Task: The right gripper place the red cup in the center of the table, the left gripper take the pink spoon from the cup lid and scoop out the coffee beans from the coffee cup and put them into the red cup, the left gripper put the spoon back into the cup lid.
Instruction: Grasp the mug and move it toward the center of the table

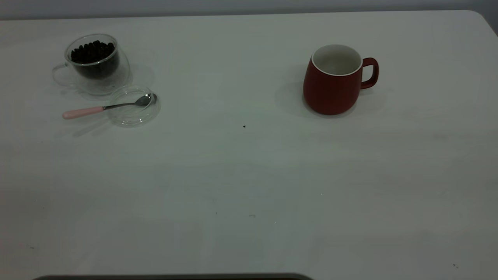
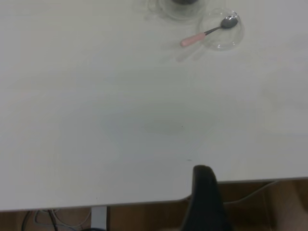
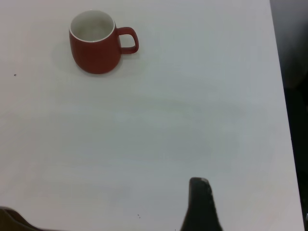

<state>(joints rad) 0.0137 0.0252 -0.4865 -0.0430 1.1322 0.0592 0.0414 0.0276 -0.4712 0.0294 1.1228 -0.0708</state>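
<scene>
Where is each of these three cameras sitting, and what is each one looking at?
Exterior view: outside the rig, looking down over the table at the coffee cup, cup lid, pink spoon and red cup; no robot part shows.
Left wrist view: on the left arm, facing the spoon and lid; one dark fingertip of its end effector shows.
Right wrist view: on the right arm, facing the red cup; one fingertip shows.
Shared: exterior and right wrist views both show the red cup.

Ext cam high over table (image 1: 249, 175); wrist cams far back, both sharing it.
</scene>
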